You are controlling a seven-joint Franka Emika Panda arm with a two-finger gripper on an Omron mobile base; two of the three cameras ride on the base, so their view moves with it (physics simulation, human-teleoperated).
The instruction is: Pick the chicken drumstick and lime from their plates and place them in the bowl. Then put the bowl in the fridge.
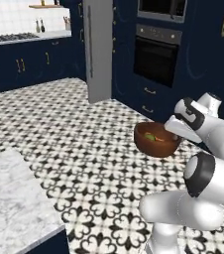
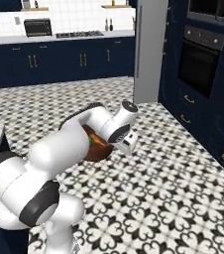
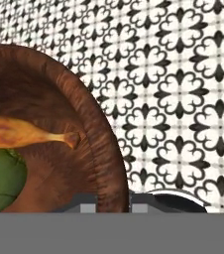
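bowl [image 1: 156, 139] is up off the patterned floor [image 1: 84, 149], carried at the end of the white arm [image 1: 203, 124]. gripper [image 3: 111, 201] is pinched tight on the bowl's thick rim, one finger inside the wall, one outside. seen from the hand, the rim runs right between the finger tips.

inside the bowl: drumstick [image 3: 25, 132] lies on its side, thin bone end toward the gripped rim. lime [image 3: 2, 178] sits just beside the drumstick, touching or nearly so, low in the bowl.

fridge [image 1: 98, 49] stands beyond the bowl, well apart from it, grey door edge facing this way. built-in oven [image 1: 156, 54] is set in the navy cabinets [image 1: 129, 64] beside the fridge. marble counter [image 1: 15, 203] corner sits well apart from the bowl, on the near side.
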